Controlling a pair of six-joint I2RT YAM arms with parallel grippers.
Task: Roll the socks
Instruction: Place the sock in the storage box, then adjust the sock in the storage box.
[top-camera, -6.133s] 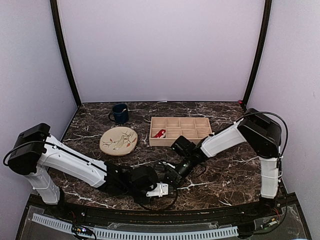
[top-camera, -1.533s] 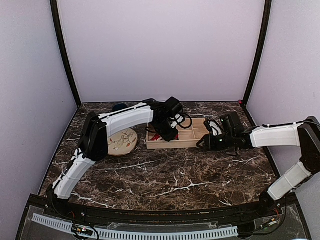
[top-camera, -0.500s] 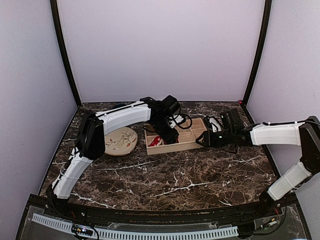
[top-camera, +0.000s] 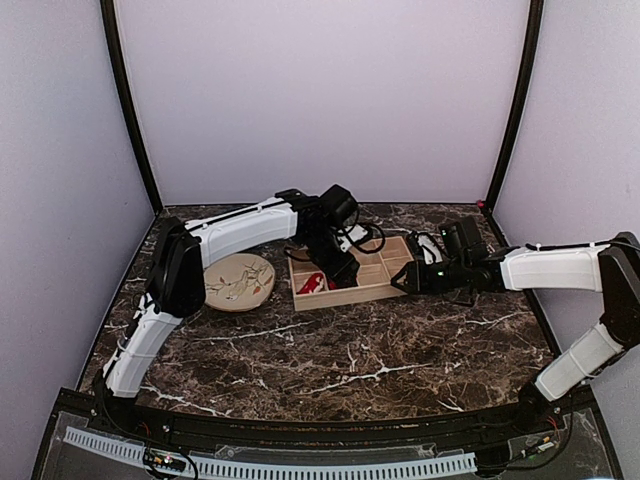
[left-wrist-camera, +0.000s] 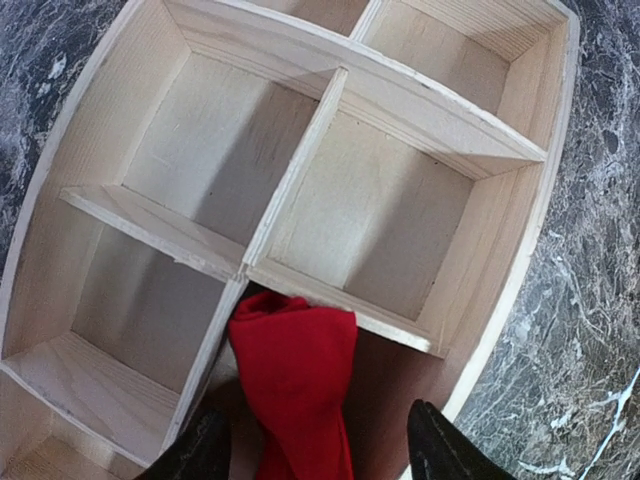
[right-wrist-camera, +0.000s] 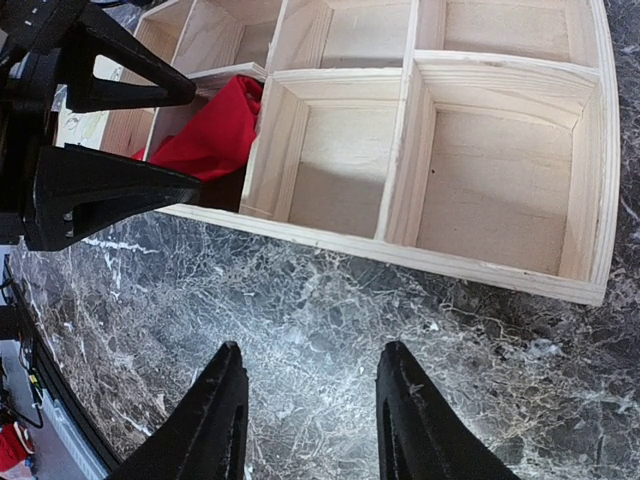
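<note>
Since bright red fabric sock bundle (left-wrist-camera: 295, 385) lies in pale wooden divided tray (left-wrist-camera: 296, 170), rolling seems done (stowed); left fingers (left-wrist-camera: 198, 452), right fingers (right-wrist-camera: 212, 405) both apart.

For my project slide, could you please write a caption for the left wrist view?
Open left hand above a red sock bundle lying in a front compartment of the wooden tray.

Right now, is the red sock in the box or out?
In: the red sock sits in a front compartment of the wooden box.
</note>
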